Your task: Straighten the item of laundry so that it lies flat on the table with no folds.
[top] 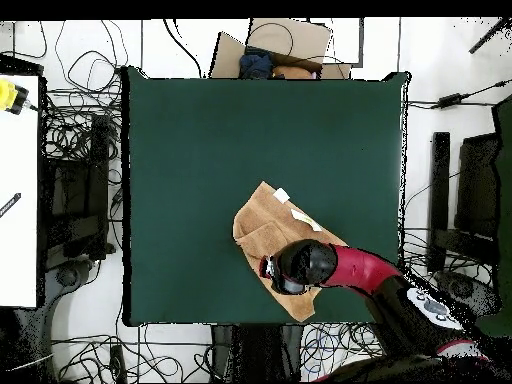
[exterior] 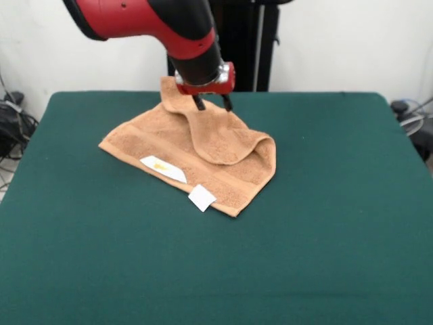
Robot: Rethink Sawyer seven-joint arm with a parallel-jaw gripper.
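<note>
The gripper (exterior: 211, 103) hangs from the red and black arm (exterior: 169, 24) over the far part of the towel (exterior: 196, 157), its two thin dark fingers (exterior: 199, 103) pointing down with a clear gap between them; their tips sit at the cloth, one on either side of a raised ridge, though whether they actually pinch it cannot be made out. The towel is orange-tan terry with a nubby pile and flatter woven bands near its edges. It lies toward the 12 o'clock part of the dark green, felt-like bench (exterior: 325, 257) in the front view, slightly toward 9 o'clock of centre. It is not flat: a rounded flap (exterior: 220, 139) is folded over the middle, running from the gripper toward 4 o'clock, and one corner (exterior: 170, 91) stands up beside the gripper at about 10 o'clock. Along the edge at 6 o'clock sit two white tags, a long one (exterior: 163, 168) with a yellow mark and a small square one (exterior: 201, 198) near the corner. In the overhead view the arm covers much of the towel.
</note>
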